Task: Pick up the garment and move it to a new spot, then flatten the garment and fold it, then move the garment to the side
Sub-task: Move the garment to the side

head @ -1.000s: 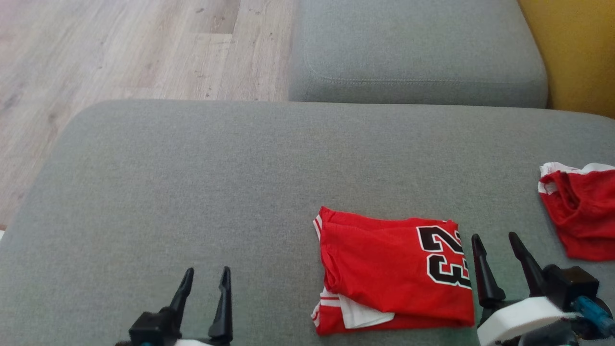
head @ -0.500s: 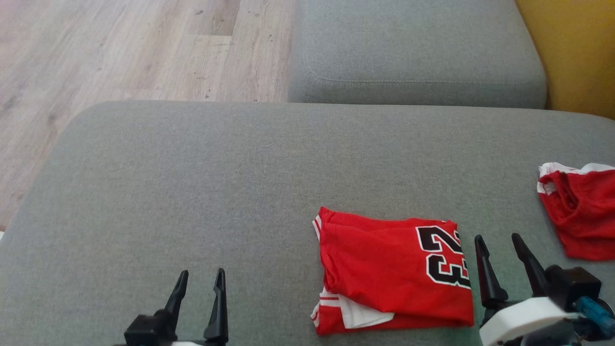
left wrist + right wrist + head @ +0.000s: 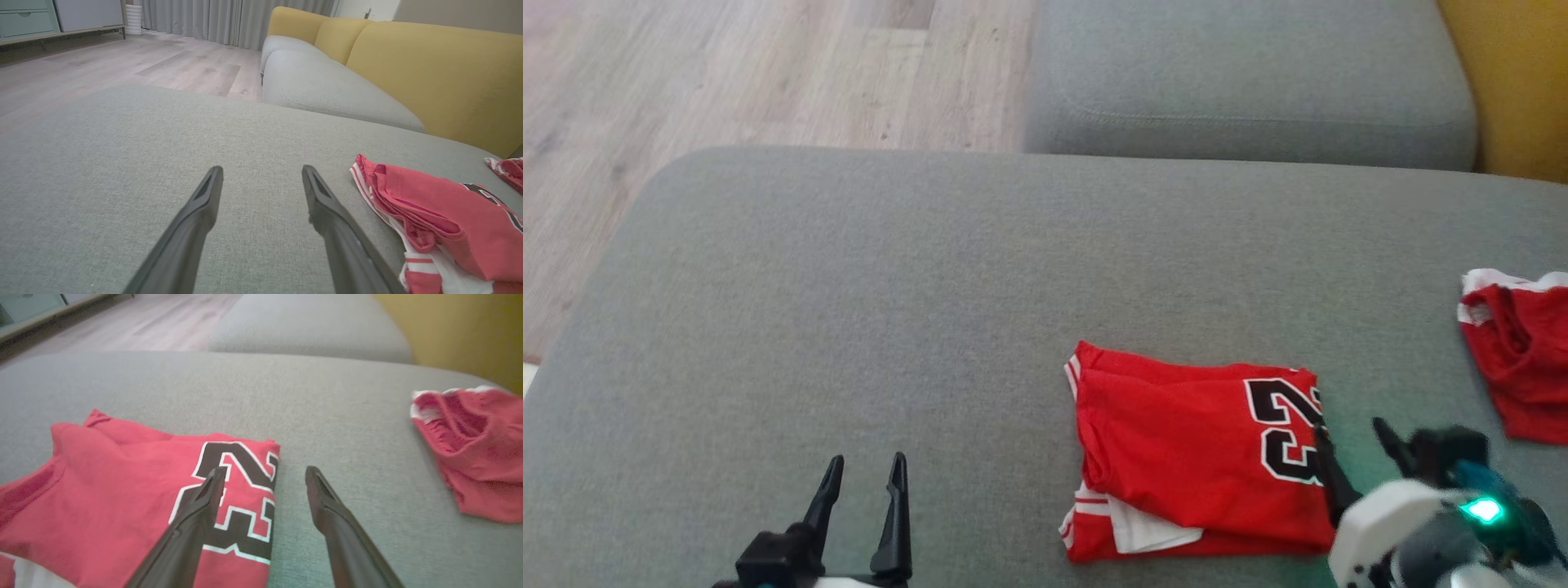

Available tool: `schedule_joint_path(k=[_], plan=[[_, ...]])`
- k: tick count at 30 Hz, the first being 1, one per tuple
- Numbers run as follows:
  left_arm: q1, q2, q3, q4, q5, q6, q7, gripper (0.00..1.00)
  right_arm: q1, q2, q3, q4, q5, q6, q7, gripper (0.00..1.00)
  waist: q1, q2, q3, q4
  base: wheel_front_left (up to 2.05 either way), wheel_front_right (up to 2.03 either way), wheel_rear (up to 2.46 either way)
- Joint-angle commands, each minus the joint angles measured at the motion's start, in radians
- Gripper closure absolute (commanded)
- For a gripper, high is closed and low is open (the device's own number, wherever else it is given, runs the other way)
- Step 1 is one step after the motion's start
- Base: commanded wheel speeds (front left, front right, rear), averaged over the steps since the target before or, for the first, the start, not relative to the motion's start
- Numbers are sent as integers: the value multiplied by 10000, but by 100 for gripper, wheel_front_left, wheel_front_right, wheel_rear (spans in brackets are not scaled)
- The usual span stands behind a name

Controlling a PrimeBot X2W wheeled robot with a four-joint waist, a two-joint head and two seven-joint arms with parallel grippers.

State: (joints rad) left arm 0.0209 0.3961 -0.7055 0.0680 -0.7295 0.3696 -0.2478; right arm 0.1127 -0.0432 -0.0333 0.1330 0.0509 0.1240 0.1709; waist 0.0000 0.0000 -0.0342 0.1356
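the right claw (image 3: pixel 1347 426) is held with its fingers apart: one finger is seen over the right edge of the folded red garment (image 3: pixel 1184 457), by the black number, and the other over bare grey cushion (image 3: pixel 849 286) just beside it. whether the cloth is touched cannot be told. the left claw (image 3: pixel 867 459) is likewise spread and empty, above the cushion, well apart from the garment's left edge. the garment is laid as a rough rectangle on the near right part of the cushion, with white trim shown at one near corner. a second red piece (image 3: pixel 1523 367) is seen by the cushion's right edge, apart from the garment.
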Motion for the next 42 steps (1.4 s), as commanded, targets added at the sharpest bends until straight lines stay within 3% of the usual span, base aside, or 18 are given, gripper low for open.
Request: schedule_joint_path(k=[1, 9, 18, 19, 23, 31, 36, 42], plan=[[-623, 51, 462, -186, 99, 50, -84, 0, -785, -169, 314, -116, 33, 67, 614, 0, 0, 0, 144, 140, 0, 0, 0], [-751, -132, 576, -78, 183, 29, -108, 0, -1471, -829, 228, 717, 882, 67, 2543, 0, 0, 0, 715, 495, 0, 0, 0], [-892, -299, 746, 34, 345, -69, -127, 0, -1870, -1399, 924, 1337, 2118, 67, 3614, 3, 0, 0, 1117, 670, 0, 0, 0], [-897, -318, 765, 43, 366, -78, -128, 0, -1919, -1408, 944, 1400, 2229, 67, 3693, 45, 0, 0, 1153, 667, 0, 0, 0], [-940, -404, 876, 40, 474, -109, -133, 0, -2124, -1435, 1102, 1496, 2473, 67, 3778, 100, 0, 0, 1291, 581, 0, 0, 0], [-1047, -480, 1091, -185, 871, -177, -137, 0, -3092, -1492, 452, 1321, 2200, 67, 2792, 100, 0, 0, 1698, -311, 0, 0, 0], [-1134, -520, 1127, -250, 1032, -257, -138, 0, -3565, -1752, -27, 936, 1900, 67, 2593, 100, 0, 0, 1994, -1480, 0, 0, 0], [-1499, -363, 1163, -259, 1216, -317, -81, 0, -4209, -1738, -473, 485, 1676, 67, 2476, 100, 0, 0, 2631, -3467, 0, 0, 0]])
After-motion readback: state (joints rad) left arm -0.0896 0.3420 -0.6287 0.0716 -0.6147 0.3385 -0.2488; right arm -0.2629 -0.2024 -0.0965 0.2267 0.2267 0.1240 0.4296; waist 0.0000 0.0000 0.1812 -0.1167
